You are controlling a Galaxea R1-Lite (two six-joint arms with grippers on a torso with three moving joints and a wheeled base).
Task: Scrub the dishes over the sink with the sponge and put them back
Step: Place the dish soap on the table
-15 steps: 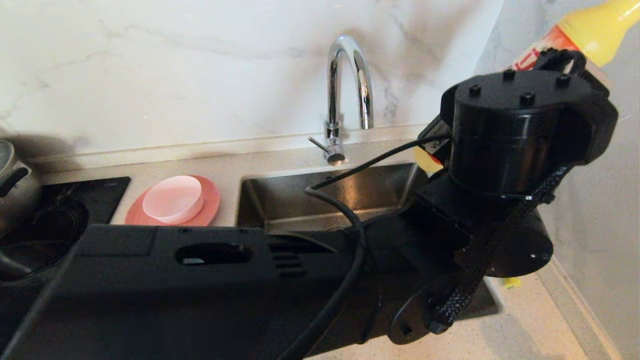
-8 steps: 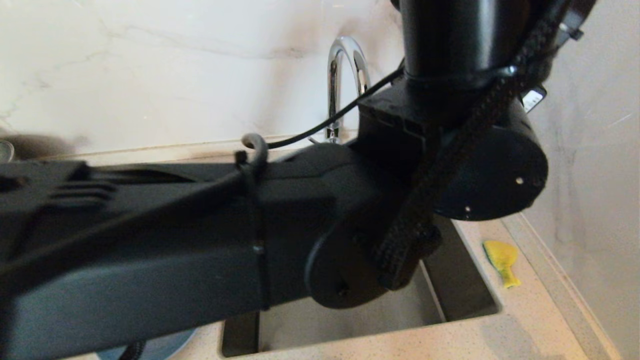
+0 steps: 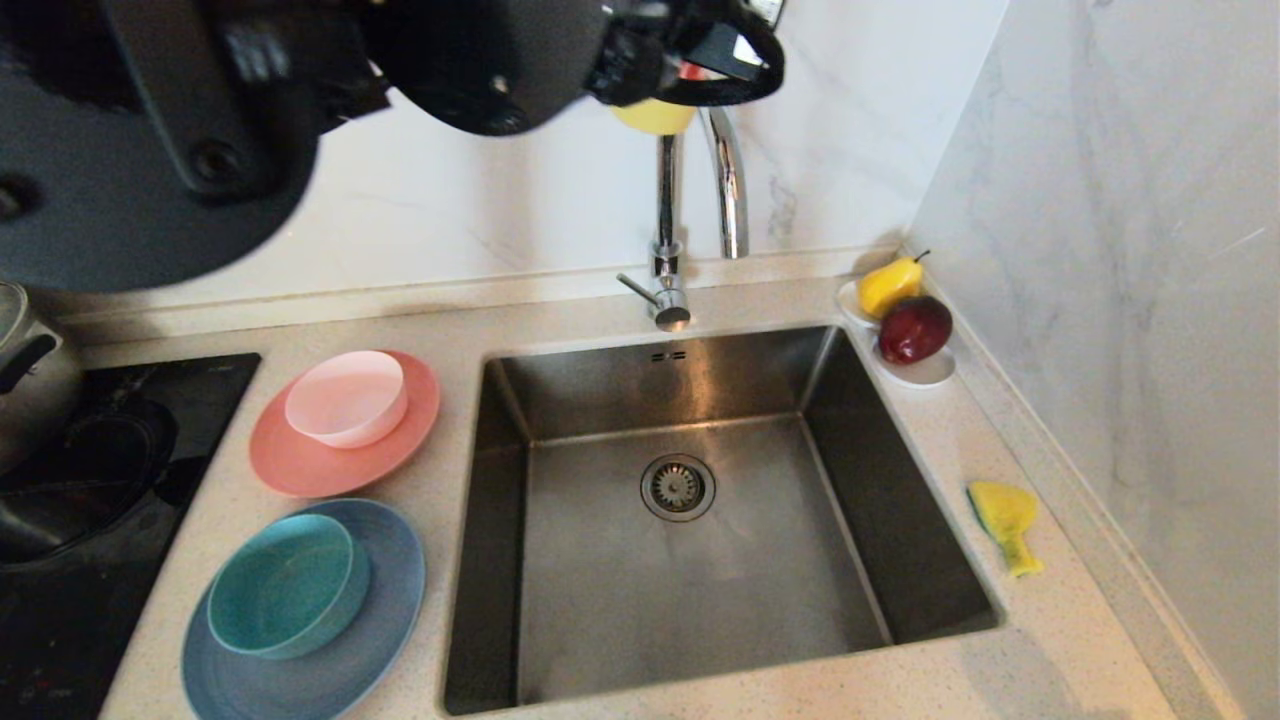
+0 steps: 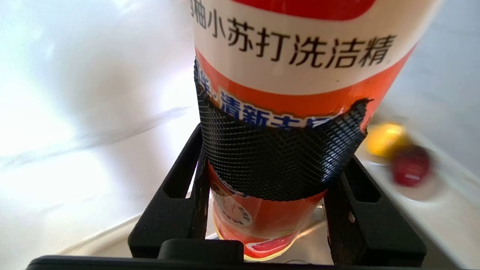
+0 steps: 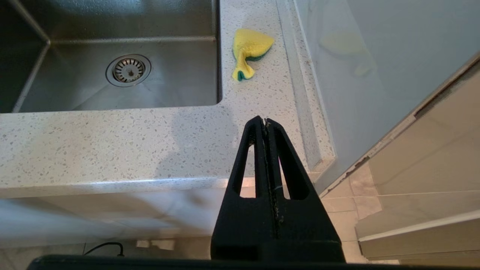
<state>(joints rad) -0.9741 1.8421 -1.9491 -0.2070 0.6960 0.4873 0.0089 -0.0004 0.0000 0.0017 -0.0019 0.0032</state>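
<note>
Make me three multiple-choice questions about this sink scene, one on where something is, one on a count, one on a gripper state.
1. Where does the sponge lie?
A. in the sink
B. on the counter right of the sink
C. on the pink plate

2. How many bowls show?
A. two
B. one
C. four

3. What is the left gripper doing?
A. hanging open
B. gripping a plate
C. gripping a dish soap bottle

Answers: 1 B, it rests on speckled counter near the wall. 2 A, a pink bowl and a teal bowl. 3 C, the fingers flank the bottle.
</note>
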